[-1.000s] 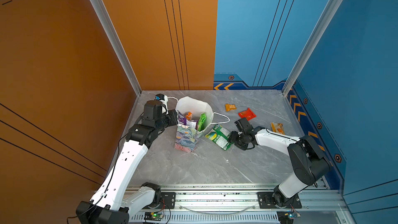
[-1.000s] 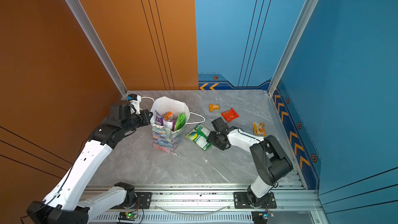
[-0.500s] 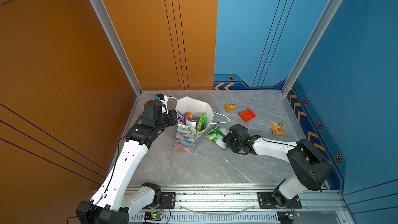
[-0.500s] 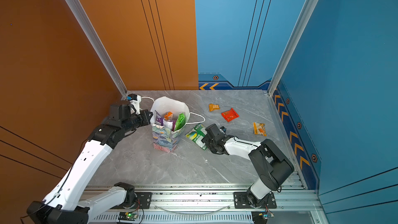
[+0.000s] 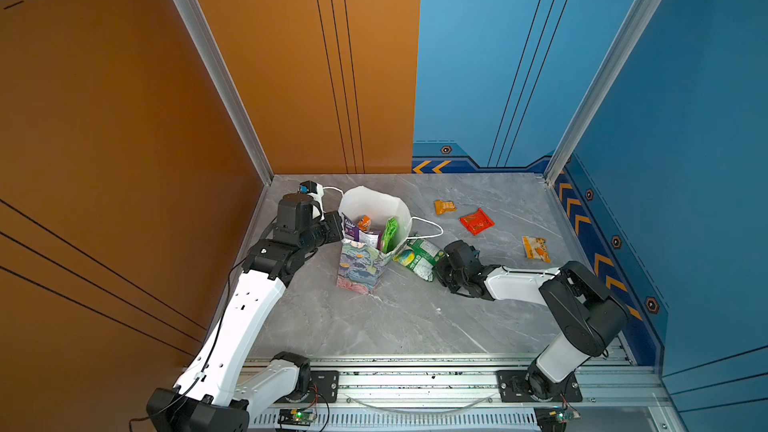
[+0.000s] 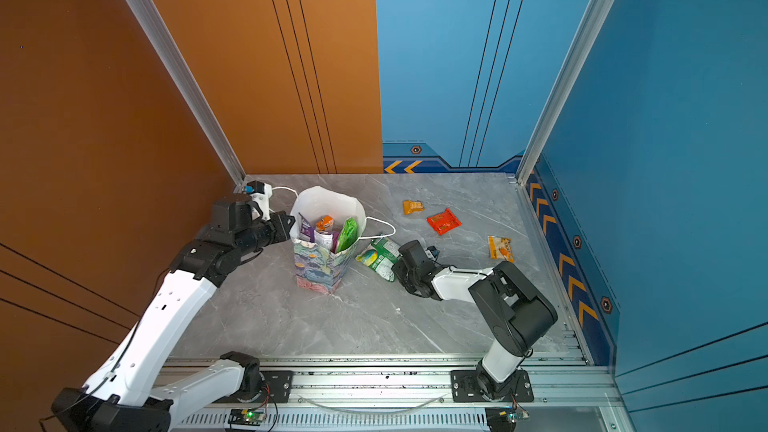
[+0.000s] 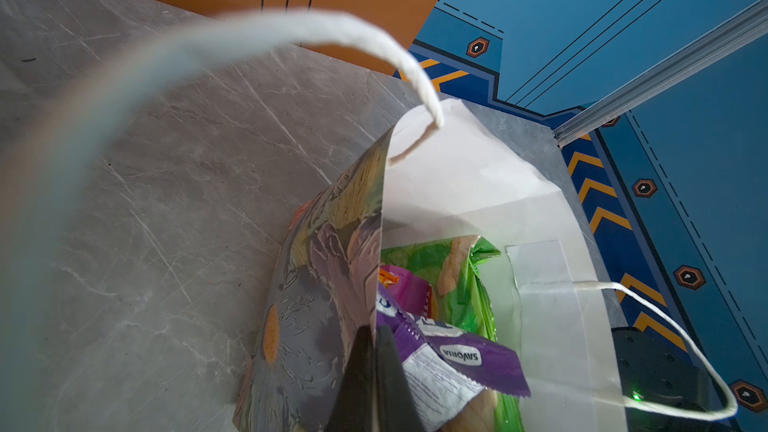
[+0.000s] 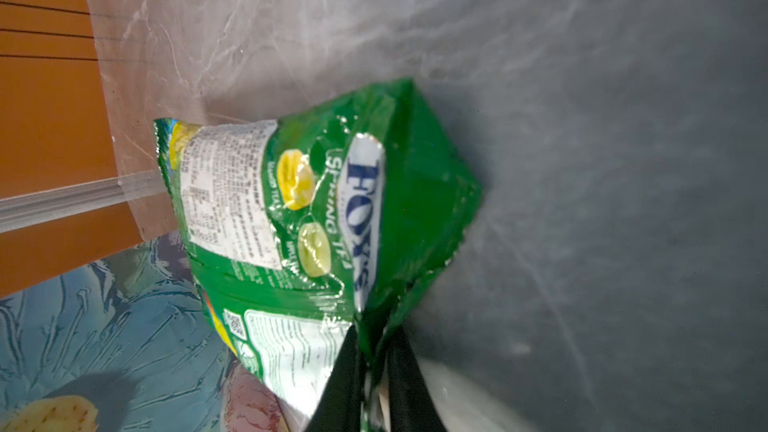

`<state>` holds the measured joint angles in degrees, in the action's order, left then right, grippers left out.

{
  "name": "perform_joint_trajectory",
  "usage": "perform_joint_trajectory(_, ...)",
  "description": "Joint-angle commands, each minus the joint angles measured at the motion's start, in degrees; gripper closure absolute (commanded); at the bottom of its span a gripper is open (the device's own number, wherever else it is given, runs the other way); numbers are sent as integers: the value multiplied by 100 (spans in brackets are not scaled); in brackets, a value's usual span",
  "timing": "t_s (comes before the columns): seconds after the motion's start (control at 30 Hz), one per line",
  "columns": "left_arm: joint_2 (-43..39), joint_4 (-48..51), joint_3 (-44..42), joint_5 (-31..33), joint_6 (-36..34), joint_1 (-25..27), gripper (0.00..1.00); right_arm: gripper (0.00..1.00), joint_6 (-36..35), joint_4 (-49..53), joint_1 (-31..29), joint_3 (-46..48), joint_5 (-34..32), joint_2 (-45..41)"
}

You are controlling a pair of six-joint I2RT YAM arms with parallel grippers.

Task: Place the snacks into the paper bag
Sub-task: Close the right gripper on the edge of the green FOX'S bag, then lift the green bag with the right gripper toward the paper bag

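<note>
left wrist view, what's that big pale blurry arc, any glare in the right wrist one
Left wrist view: the cord handle of the paper bag, too close to the lens, out of focus. Right wrist view: glints on the green packet's crinkled wrapper; tabletop behind looks soft.

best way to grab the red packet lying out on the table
Probably its corner nearest the robot, from above: the red packet lies flat on the table, turned corner-on, so only a thin edge can be pinched.

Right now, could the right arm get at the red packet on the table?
Probably not at once: the right gripper is shut on the green packet. Otherwise the red packet lies in the open, nothing covering it.
</note>
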<state>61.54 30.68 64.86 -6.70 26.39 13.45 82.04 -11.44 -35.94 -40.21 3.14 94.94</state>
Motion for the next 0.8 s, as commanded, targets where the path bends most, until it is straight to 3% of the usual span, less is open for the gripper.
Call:
perform_joint_trajectory(0.0,-79,-308,141,-66,-18,-53,100,100,-259,290,-9,75,-280,-221)
perform_joint_trajectory(0.4,-9,-317,152,-170,-11,-55,100,100,-1056,1258,69,-87,-873,-1397)
perform_joint_trajectory(0.63,-9,-308,184,-242,-38,-73,100,100,-2235,2498,127,-728,-1655,-2223)
perform_joint_trajectory(0.77,34,-308,187,-247,-40,-98,100,100,-3142,3109,108,-1435,-1677,-2386)
